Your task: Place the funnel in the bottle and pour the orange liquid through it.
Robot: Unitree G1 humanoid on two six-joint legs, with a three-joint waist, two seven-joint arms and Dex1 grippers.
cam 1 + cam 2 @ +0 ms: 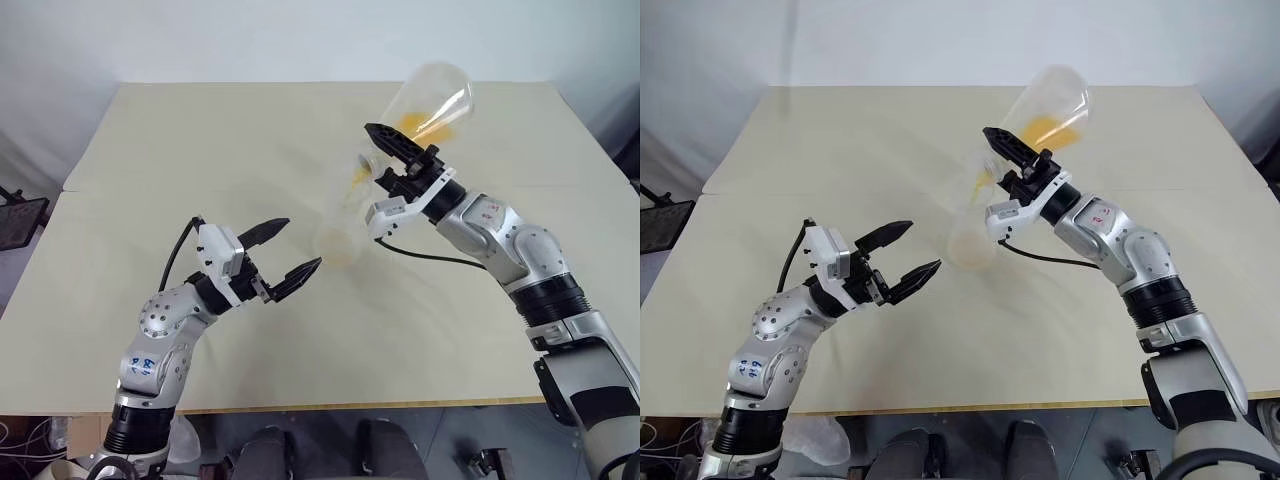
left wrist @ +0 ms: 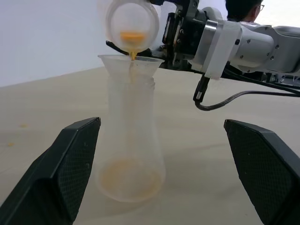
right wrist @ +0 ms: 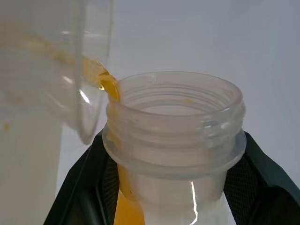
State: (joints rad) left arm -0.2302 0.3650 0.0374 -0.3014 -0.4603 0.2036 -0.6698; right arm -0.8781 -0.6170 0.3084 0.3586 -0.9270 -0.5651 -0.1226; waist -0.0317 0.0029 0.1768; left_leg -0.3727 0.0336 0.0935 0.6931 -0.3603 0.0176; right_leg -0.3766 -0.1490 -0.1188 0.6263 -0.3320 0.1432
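right hand (image 1: 385, 160) clamped on tilted conical flask (image 1: 425, 100), upper centre-right of frame, its mouth over the funnel (image 2: 130, 63). orange liquid (image 2: 132, 39) streams into the funnel, seated in the bottle (image 2: 130, 140), centre of frame on the surface (image 1: 150, 150). left hand (image 1: 295, 250) lower left, fingers spread, empty, near the bottle.
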